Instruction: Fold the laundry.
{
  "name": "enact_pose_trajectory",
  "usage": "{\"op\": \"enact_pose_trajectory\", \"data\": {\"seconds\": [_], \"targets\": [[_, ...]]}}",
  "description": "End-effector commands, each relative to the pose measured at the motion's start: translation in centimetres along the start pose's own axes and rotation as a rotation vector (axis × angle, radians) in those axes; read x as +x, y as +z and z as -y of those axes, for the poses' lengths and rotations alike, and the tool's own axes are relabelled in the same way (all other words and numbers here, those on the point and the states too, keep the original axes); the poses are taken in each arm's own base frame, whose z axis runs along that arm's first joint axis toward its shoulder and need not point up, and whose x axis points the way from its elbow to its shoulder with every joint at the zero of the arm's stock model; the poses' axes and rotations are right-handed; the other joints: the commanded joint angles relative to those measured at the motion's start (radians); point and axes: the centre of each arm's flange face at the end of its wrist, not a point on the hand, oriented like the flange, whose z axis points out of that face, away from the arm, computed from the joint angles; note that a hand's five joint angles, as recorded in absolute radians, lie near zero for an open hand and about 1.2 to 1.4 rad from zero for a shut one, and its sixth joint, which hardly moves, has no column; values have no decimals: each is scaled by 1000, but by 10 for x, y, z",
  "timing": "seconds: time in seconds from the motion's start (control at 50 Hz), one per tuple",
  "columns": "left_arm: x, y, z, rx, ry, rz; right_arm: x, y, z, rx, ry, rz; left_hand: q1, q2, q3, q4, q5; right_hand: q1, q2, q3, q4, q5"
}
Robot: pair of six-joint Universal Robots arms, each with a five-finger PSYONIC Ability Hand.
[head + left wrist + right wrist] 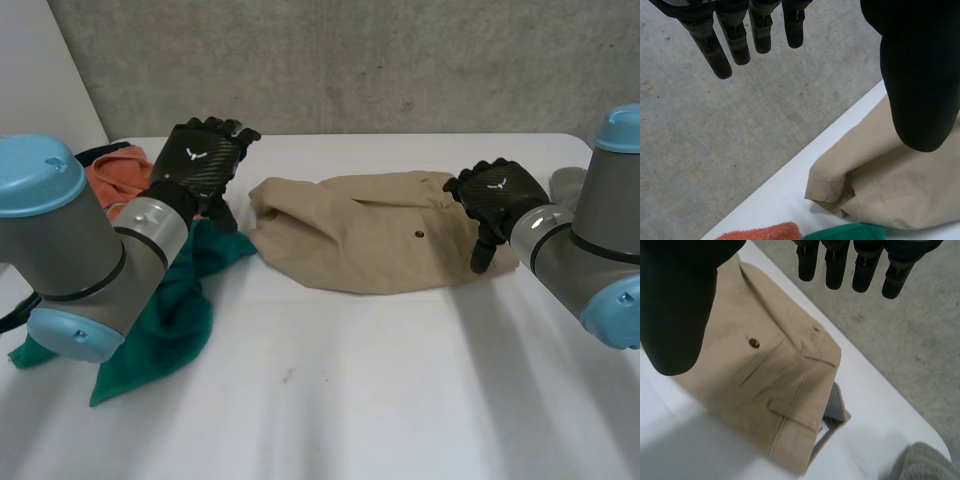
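The robot's left hand (205,160), fingers (715,50) straight and slightly apart, holds nothing and is raised just beside the hemmed end of tan trousers (370,235). The right hand (497,195), loosely open and empty too, is over their waistband end. The trousers lie bunched across the white table (350,400). A green cloth (170,310) and an orange cloth (115,175) lie by the left arm, and a grey cloth (925,462) lies near the right.

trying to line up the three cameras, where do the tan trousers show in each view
Head view: the tan trousers lie across the middle of the table, one end under the right hand.
Left wrist view: their crumpled end sits under the left hand's thumb, next to the green cloth.
Right wrist view: the waistband end with the buttoned pocket lies under the right hand's palm.
Shared landmark: the white table's far edge, close behind the trousers.
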Motion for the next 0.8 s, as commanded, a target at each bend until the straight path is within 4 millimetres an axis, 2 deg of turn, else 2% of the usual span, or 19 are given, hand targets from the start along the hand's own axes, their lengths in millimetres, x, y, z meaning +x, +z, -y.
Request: {"op": "enact_pose_trajectory", "data": {"seconds": [0.02,0.14,0.26,0.42,0.5,0.6,0.66,0.68,0.74,0.78,0.8], "targets": [[-5,13,-2,15,-12,-11,-5,11,7,78,10,19,-22,-28,-33,-30,-52,-54,-31,-28,-28,-47],[2,27,-21,-82,-71,-100,-5,23,-5,-44,20,54,5,-1,-6,-3,-25,-48,-25,-22,-22,-41],[12,37,-39,-209,-141,-194,0,28,-26,-192,-7,84,70,64,59,62,40,-7,16,19,19,0],[26,55,-61,-255,-151,-243,3,49,-45,-167,-101,57,79,73,67,71,48,22,45,48,48,29],[31,65,-76,-268,-142,-253,7,64,-55,-131,-131,13,152,146,141,144,122,81,104,107,107,88],[38,69,-91,-304,-125,-269,10,74,-62,-101,-143,-23,217,210,205,208,186,166,189,192,192,173],[41,72,-98,-310,-115,-273,11,80,-67,-89,-146,-43,345,339,334,337,315,327,350,353,353,334],[43,72,-101,-315,-112,-275,11,82,-71,-91,-145,-46,491,485,480,483,461,493,516,519,519,501],[43,72,-101,-319,-110,-265,10,84,-75,-93,-146,-46,715,709,704,707,685,665,688,691,691,672],[40,72,-97,-314,-107,-239,8,84,-77,-101,-145,-39,909,903,898,901,879,922,945,948,948,929],[39,72,-95,-314,-107,-227,8,83,-77,-106,-144,-38,994,988,983,986,964,1144,1167,1171,1170,1152]]}}
